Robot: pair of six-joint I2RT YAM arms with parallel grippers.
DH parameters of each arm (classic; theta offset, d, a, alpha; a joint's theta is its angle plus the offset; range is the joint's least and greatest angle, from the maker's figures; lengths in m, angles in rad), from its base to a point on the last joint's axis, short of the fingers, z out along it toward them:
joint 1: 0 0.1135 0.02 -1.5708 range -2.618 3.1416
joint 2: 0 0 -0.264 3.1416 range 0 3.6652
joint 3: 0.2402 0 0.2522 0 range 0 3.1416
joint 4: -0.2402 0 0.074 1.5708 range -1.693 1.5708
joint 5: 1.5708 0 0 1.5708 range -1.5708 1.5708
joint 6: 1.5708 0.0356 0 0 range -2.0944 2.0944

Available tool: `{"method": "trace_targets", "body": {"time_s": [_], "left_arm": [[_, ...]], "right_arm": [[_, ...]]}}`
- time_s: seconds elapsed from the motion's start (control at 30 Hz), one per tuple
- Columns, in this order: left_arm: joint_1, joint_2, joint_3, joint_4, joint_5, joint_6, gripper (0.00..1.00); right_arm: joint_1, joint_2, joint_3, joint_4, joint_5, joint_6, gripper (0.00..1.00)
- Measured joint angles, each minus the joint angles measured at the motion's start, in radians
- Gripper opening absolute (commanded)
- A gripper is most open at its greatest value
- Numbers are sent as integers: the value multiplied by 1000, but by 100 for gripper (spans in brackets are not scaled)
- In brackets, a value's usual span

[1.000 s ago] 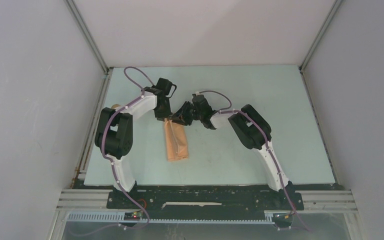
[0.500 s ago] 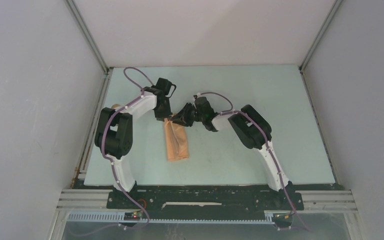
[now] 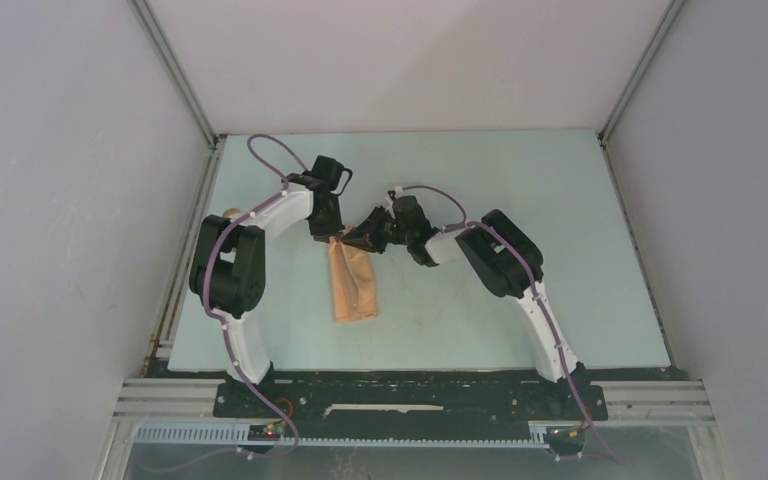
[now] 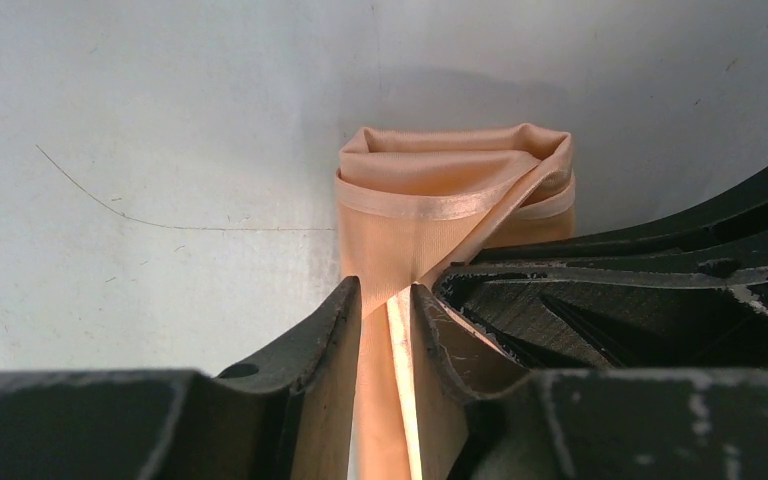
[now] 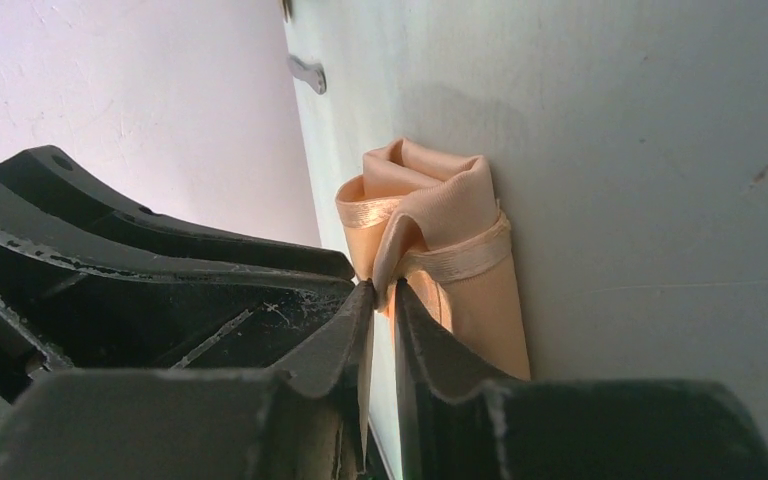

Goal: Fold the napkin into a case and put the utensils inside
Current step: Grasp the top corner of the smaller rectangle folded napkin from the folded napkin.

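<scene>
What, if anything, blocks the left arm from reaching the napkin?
Seemingly nothing, so yes, it reaches. The left gripper is part open at a fold of the napkin at its far end. The right gripper pinches beside it, not across it.

- The napkin (image 3: 353, 285) is a peach cloth folded into a narrow oblong. It lies on the table (image 3: 520, 200) left of centre, its long axis running near to far.
- Its layers (image 4: 430, 205) are stacked and creased, with shiny hemmed edges.
- At the far end, one hemmed layer (image 5: 430, 215) lifts away from the rest.
</scene>
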State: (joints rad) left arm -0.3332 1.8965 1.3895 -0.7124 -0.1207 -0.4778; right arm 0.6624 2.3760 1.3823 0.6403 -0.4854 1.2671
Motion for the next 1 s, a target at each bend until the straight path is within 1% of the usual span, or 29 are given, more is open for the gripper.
{"method": "trace_targets", "body": {"time_s": [0.07,0.17,0.2,0.37,0.5,0.57,0.67,0.7,0.8,0.9,1.0], "left_arm": [[0,0,0,0,1,0,33],[0,0,0,0,3,0,33],[0,0,0,0,3,0,33],[0,0,0,0,2,0,31],[0,0,0,0,1,1,30],[0,0,0,0,1,2,32],[0,0,0,0,1,9,35],[0,0,0,0,1,10,36],[0,0,0,-2,2,13,36],[0,11,13,-9,2,17,31],[0,34,36,-10,1,18,28]], "right_arm": [[-1,3,0,9,-3,7,21],[-2,10,0,12,-3,18,31],[-2,12,0,11,-3,20,32],[-4,18,6,-4,-3,19,33],[-5,32,49,-40,-3,11,25],[-4,46,70,-49,-3,10,19],[-4,57,81,-55,-3,10,4],[-4,58,81,-56,-3,10,0],[-5,58,80,-55,-4,3,0],[-6,58,72,-43,-6,2,0],[-7,58,63,-26,-10,2,0]]}}
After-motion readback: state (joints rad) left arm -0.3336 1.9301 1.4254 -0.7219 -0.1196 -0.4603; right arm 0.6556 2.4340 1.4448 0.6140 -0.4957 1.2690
